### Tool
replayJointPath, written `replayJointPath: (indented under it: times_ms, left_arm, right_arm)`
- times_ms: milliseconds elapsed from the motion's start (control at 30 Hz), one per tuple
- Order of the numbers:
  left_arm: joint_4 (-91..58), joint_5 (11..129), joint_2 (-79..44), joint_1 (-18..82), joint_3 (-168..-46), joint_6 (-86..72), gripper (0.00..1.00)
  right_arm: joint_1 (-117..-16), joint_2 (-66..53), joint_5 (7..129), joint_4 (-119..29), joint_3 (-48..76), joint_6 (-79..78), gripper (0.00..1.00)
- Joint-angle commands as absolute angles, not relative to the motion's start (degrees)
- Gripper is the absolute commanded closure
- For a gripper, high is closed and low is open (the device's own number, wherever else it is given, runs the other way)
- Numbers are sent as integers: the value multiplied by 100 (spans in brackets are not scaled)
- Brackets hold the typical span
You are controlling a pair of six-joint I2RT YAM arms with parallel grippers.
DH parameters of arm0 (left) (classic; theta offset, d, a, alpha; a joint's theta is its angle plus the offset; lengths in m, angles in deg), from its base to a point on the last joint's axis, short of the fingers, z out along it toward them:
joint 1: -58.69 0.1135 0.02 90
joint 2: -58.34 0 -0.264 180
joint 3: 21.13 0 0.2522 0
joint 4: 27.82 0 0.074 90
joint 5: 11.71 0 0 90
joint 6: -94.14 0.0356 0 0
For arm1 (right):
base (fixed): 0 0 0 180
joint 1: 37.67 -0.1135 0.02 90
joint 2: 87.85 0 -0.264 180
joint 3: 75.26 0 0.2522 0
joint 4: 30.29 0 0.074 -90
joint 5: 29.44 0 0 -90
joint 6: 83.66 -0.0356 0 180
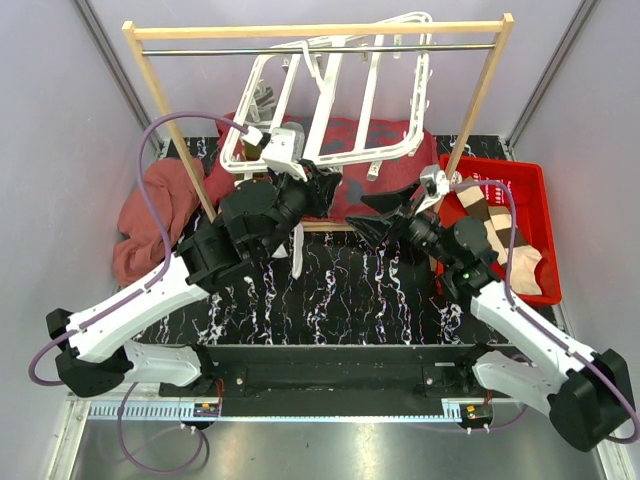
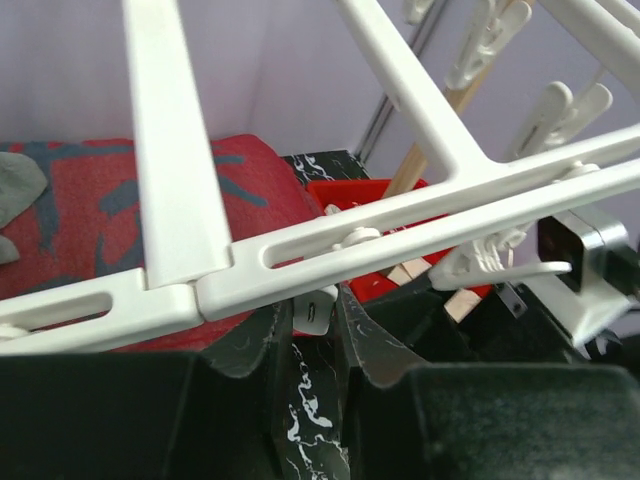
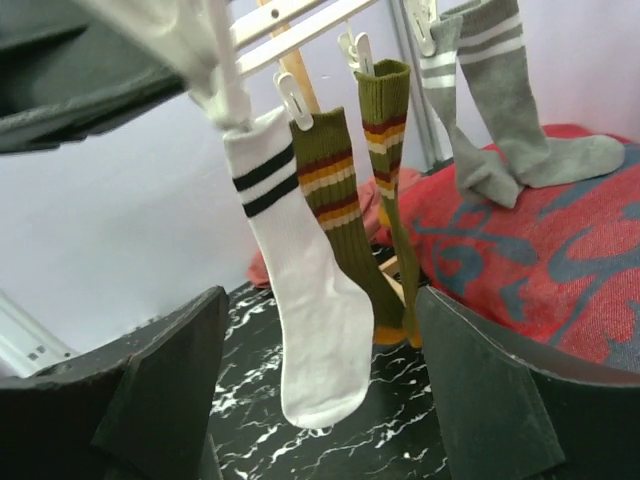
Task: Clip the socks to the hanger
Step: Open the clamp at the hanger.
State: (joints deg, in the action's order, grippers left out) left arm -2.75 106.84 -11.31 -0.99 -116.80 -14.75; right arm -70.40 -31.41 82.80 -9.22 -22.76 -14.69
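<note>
The white hanger (image 1: 330,100) hangs tilted from the wooden rail; in the left wrist view its bars (image 2: 400,225) cross just above my fingers. My left gripper (image 1: 303,182) is at the hanger's front edge, with its jaws (image 2: 318,300) closed on a small white clip (image 2: 318,315). My right gripper (image 1: 385,228) is open and empty (image 3: 322,300), facing the clipped socks. A white sock with black stripes (image 3: 310,330) hangs beyond its fingers without touching them; it also shows in the top view (image 1: 297,250). Two olive striped socks (image 3: 335,200) and two grey socks (image 3: 500,100) hang behind it.
A red bin (image 1: 535,215) at the right holds loose beige-brown socks (image 1: 525,270). A red patterned cloth (image 1: 365,150) lies under the hanger and a plain red cloth (image 1: 150,215) is bunched at the left. The wooden rail frame (image 1: 480,100) stands over the black marbled table (image 1: 350,290).
</note>
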Motion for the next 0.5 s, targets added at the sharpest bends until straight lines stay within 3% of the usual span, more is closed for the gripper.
replayJointPath:
  times_ms: [0,267,467]
  left_arm:
    - [-308,9904,-969,33,-11795,-1510,93]
    - [-255,8964,-960,376,-11751,-1730,94]
    - [-272,8471,-1013,525,-11751,-1914,95]
  right_arm:
    - [-6395,-2731,9709,584,-2177,-3098,17]
    - [-6061,-2054,10477,2527,-2256,-4602,17]
    - [-5964,-1904,10565,2766,-2177,-4744,16]
